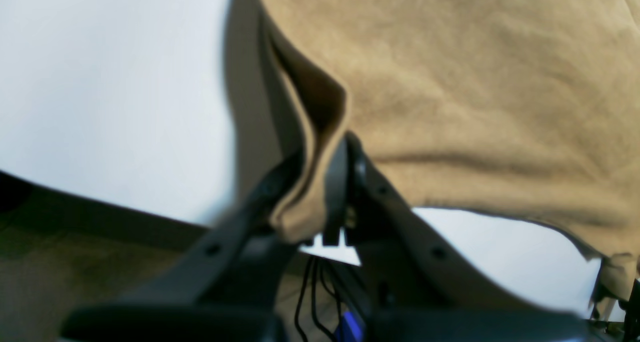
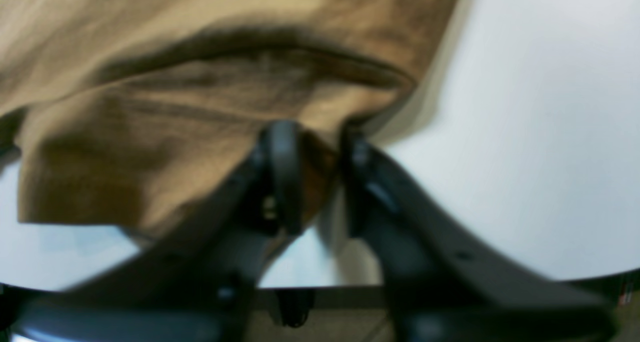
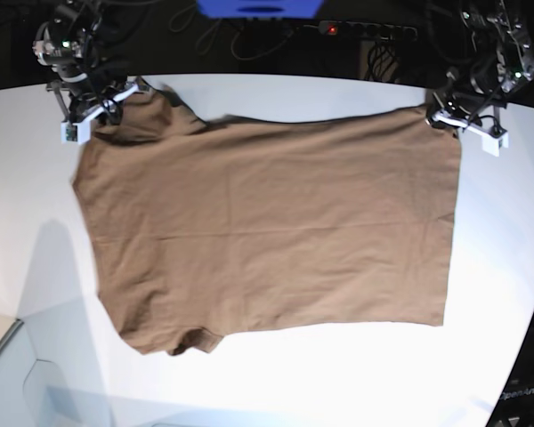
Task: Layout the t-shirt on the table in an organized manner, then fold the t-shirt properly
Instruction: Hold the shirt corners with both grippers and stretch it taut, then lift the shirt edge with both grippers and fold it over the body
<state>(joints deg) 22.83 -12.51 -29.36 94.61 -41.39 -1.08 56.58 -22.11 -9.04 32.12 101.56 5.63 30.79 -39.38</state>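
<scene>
My left gripper pinches one corner, and my right is closing on another, of the wrinkly brown cotton t-shirt (image 3: 267,231), spread across the glossy white table (image 3: 498,267); I'd tension evenly before releasing.

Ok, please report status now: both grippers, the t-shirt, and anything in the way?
Left gripper shut on t-shirt corner. Right gripper closing on other corner. T-shirt spread on table, not folded. Nothing in the way.

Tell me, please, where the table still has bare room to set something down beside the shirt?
The table is bare along the near edge below the t-shirt, and on both flanks. The far edge is crowded: the right gripper is closing on a shirt corner there and the left gripper pinches another.
</scene>
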